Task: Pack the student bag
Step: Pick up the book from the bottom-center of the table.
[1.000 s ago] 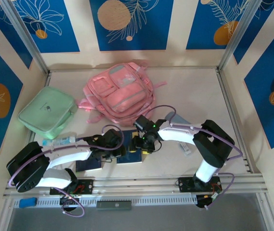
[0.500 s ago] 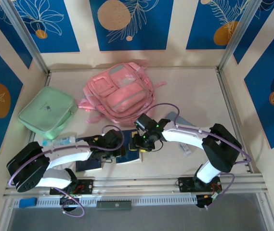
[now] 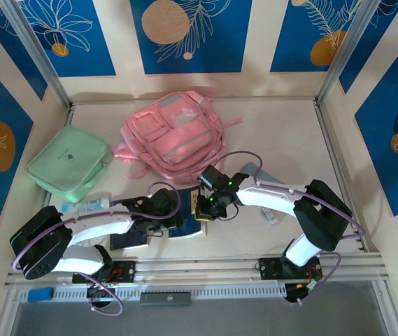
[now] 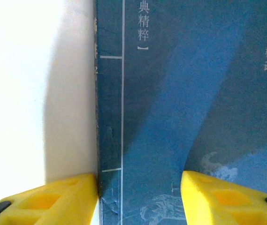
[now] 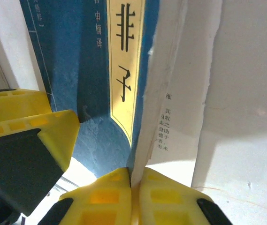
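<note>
- pink bag (image 3: 174,136) flat at back-centre of counter (image 3: 282,133), pockets up
- right claw (image 5: 135,185) pinched tight on lifted cover edge of blue book (image 5: 91,70)
- left claw (image 4: 140,197) half wide, straddling book's spine edge

One student bag (image 3: 174,136), pink, lies at 12 o'clock on the one table (image 3: 282,133). One mint-green zip case (image 3: 69,164) is at 9 o'clock. There are two dark blue books: the left book (image 3: 130,240) at 7 o'clock and the right book (image 3: 185,229) at 6 o'clock. One clear packet (image 3: 90,205) with blue print is at 8 o'clock. One small pale object (image 3: 269,216) is at 4 o'clock. One grey-blue flat item (image 3: 250,170), partly covered, is at 3 o'clock. Two arms, the left arm (image 3: 94,227) and the right arm (image 3: 275,196), each have two yellow fingers (image 4: 53,201), four in all.
</note>
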Controlling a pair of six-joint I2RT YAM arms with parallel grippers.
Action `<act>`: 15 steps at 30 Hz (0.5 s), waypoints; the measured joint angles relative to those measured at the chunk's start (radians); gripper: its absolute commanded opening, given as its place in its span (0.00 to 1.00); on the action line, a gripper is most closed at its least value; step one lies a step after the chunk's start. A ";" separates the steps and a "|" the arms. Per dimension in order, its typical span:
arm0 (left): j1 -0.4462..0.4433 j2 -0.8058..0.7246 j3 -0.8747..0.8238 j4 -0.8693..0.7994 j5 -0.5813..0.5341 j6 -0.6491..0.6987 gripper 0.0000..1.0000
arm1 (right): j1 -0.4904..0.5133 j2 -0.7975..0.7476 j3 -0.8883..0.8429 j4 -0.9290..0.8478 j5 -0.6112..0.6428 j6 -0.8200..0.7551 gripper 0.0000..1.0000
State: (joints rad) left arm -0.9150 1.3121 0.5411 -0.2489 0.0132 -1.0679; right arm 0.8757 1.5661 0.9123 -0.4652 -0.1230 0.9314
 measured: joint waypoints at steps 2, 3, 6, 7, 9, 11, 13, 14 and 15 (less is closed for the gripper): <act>-0.002 -0.002 0.000 0.002 0.000 0.000 0.57 | 0.000 -0.023 -0.014 0.011 -0.004 0.002 0.02; -0.004 -0.005 0.000 0.003 0.000 0.000 0.58 | 0.000 -0.034 -0.022 0.016 -0.006 0.003 0.01; -0.006 -0.018 0.000 0.003 0.001 -0.001 0.61 | 0.000 -0.069 -0.047 0.028 -0.013 0.005 0.00; -0.008 -0.024 0.000 0.000 0.001 0.000 0.62 | 0.000 -0.084 -0.058 0.030 -0.015 0.005 0.00; -0.008 -0.045 0.000 -0.018 0.000 0.002 0.65 | 0.000 -0.118 -0.077 0.027 -0.016 0.005 0.00; -0.008 -0.085 0.005 -0.055 0.000 0.014 0.67 | -0.004 -0.172 -0.100 0.025 -0.016 0.004 0.00; -0.001 -0.135 0.016 -0.091 0.000 0.034 0.69 | -0.015 -0.241 -0.124 0.019 -0.027 0.001 0.00; 0.006 -0.165 0.027 -0.111 0.000 0.046 0.70 | -0.025 -0.284 -0.137 0.014 -0.038 -0.003 0.00; 0.015 -0.195 0.038 -0.126 0.002 0.055 0.71 | -0.035 -0.319 -0.143 0.008 -0.047 -0.008 0.00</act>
State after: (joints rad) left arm -0.9001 1.1175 0.5793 -0.3752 0.0151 -1.0126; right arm 0.8402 1.2472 0.7689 -0.4576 -0.1696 0.9230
